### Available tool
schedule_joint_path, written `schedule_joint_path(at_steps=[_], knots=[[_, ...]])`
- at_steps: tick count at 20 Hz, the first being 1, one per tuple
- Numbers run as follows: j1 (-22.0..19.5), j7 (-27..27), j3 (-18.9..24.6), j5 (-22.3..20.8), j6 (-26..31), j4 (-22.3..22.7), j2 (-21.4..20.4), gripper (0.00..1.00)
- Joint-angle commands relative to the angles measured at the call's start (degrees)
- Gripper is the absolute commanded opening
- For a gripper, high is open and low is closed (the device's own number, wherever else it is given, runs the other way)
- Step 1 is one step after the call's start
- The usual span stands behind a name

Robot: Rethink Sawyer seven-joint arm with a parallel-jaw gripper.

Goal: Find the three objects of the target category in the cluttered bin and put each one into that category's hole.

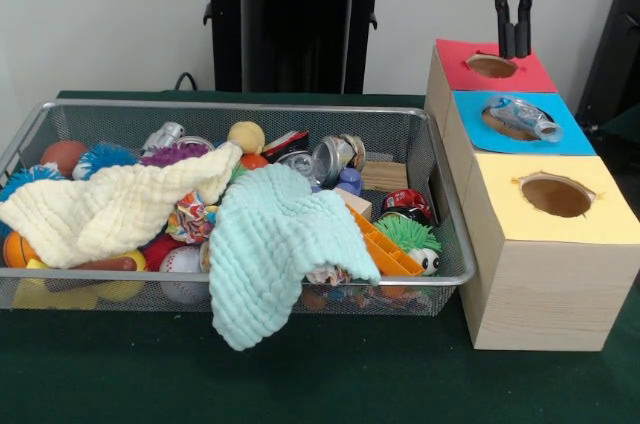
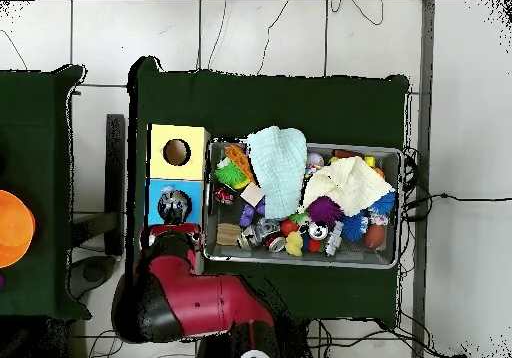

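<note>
The wire mesh bin [image 1: 440, 159] stands at the left, full of toys, and also shows in the overhead view [image 2: 396, 154]. One crushed clear bottle [image 1: 525, 116] with a blue-and-white label lies across the hole of the blue-topped box [image 1: 575, 139], and shows there in the overhead view too [image 2: 174, 207]. My gripper [image 1: 515, 52] hangs above the red-topped box [image 1: 530, 76], behind the bottle and apart from it. Its fingers [image 1: 506, 29] stand close together with nothing between them. A crinkly pale thing [image 1: 163, 134] at the bin's back left may be another bottle.
Yellow-topped box [image 1: 600, 214] is nearest the camera in the row of three wooden boxes. A cream cloth [image 1: 110, 209] and a mint cloth [image 1: 275, 244] cover much of the bin; the mint one hangs over its front rim. Crushed silver cans [image 1: 330, 156], balls and an orange block lie around them.
</note>
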Motion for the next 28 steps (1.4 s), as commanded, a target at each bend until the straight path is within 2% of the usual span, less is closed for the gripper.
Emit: schedule_joint_path(at_steps=[1,6,8,12,24,28], knots=[[0.8,11.1,2.3,2.7,3.8,0.5,1.6,0.00],[3.1,11.4,0.2,2.6,-3.5,-1.6,7.5,0.00],[5.2,10.7,-2.6,2.8,-7.8,-3.2,11.0,0.00],[5.7,10.8,-4.3,1.9,-13.4,-4.3,15.3,0.00],[5.1,9.4,-4.8,1.9,-21.8,-7.4,20.9,0.00],[4.6,9.2,-4.2,1.8,-20.1,-7.2,19.9,0.00]])
